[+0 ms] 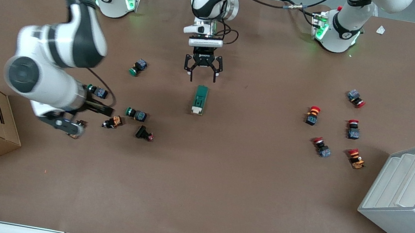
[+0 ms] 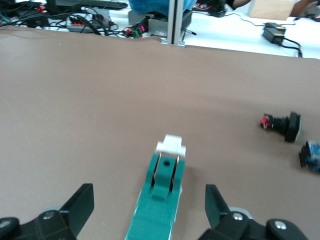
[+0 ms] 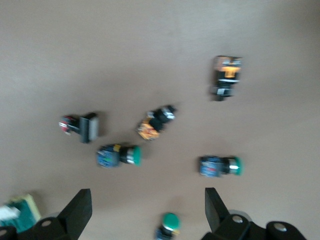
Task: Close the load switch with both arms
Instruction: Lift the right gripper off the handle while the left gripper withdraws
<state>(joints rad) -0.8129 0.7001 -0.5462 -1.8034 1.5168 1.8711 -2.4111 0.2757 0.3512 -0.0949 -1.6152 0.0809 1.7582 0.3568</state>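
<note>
Two Franka arms work a brown table [image 1: 221,186]: the left gripper [image 1: 202,74], fingers spread wide and empty, hangs just above the green load switch [image 1: 199,99] lying mid-table, while the right gripper [image 1: 63,122], also wide open and empty, hovers over green-capped push-buttons [image 3: 119,155] toward its own end

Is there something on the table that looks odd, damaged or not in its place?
Nothing looks damaged or spilled. The load switch lies flat, alone mid-table, under the open left gripper. The push-buttons lie tipped on their sides, scattered below the open right gripper.
</note>
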